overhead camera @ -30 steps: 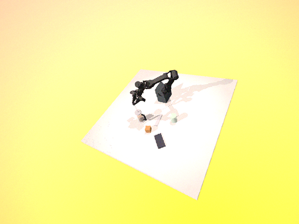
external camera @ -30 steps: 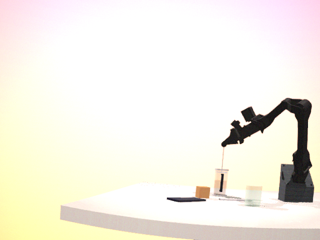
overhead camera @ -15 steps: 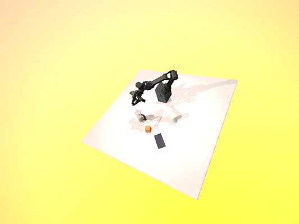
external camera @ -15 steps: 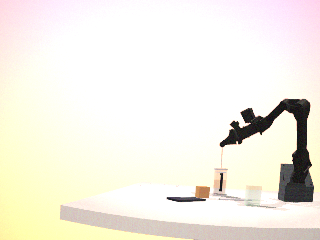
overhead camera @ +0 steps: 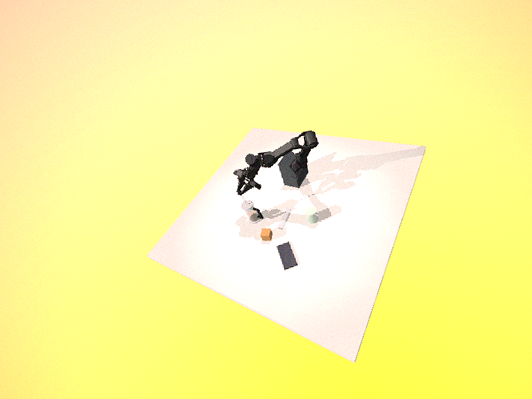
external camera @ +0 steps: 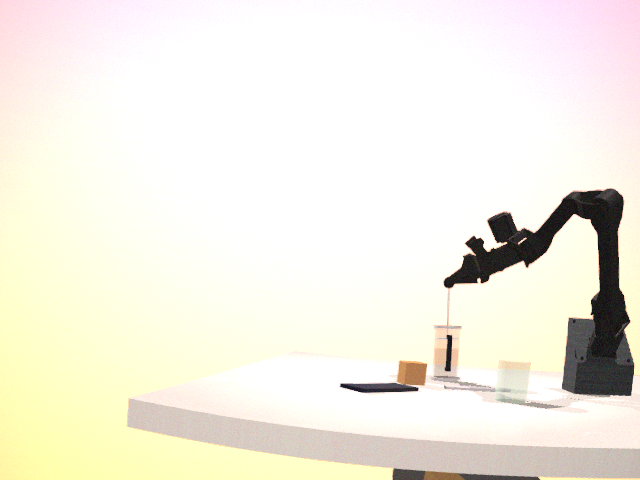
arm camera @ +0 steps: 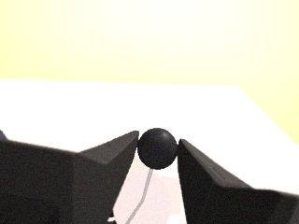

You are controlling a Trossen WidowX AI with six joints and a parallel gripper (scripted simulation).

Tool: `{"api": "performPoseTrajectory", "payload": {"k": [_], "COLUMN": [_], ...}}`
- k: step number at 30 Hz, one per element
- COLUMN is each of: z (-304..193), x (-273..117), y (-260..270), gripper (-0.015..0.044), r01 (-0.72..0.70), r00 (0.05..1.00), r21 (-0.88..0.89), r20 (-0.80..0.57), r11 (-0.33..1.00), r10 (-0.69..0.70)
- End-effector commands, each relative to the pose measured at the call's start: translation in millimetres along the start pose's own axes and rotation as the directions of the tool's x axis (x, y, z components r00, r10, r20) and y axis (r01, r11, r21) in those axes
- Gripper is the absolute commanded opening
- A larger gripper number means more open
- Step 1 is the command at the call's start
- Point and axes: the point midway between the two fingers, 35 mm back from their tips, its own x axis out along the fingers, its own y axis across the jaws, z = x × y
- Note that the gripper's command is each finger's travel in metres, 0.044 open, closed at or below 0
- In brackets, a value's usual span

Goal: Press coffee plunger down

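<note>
The coffee press [overhead camera: 251,212] [external camera: 440,356] stands upright on the table, a clear cylinder with a dark handle. Its thin plunger rod [external camera: 448,305] [arm camera: 148,185] rises well above the lid, so the plunger is up. The black plunger knob [external camera: 448,282] [arm camera: 157,148] tops the rod. My gripper [arm camera: 158,140] [external camera: 448,282] is shut on the knob, with a fingertip on each side of it in the wrist view. In the top view the knob is too small to tell from the fingertips. The press body is mostly hidden in the wrist view.
An orange cube [overhead camera: 265,234] [external camera: 412,373] stands near the press. A dark flat slab [overhead camera: 287,256] [external camera: 378,386] lies beyond it. A pale green translucent cylinder [overhead camera: 311,218] [external camera: 512,381] stands between press and arm base in the exterior view. A thin light strip [overhead camera: 284,219] lies near the press.
</note>
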Motion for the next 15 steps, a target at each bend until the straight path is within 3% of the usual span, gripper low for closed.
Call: {"api": "performPoseTrajectory", "payload": {"k": [1, 15], "z": [-30, -50], "x": [11, 24], "y": [-2, -1], "gripper": [0.012, 0.012], "r01": [0.004, 0.003], "r00": [0.998, 0.998], "r21": [0.023, 0.024], "r20": [-0.064, -0.063], "r11": [1.0, 1.0], "r10": [-0.003, -0.002]}}
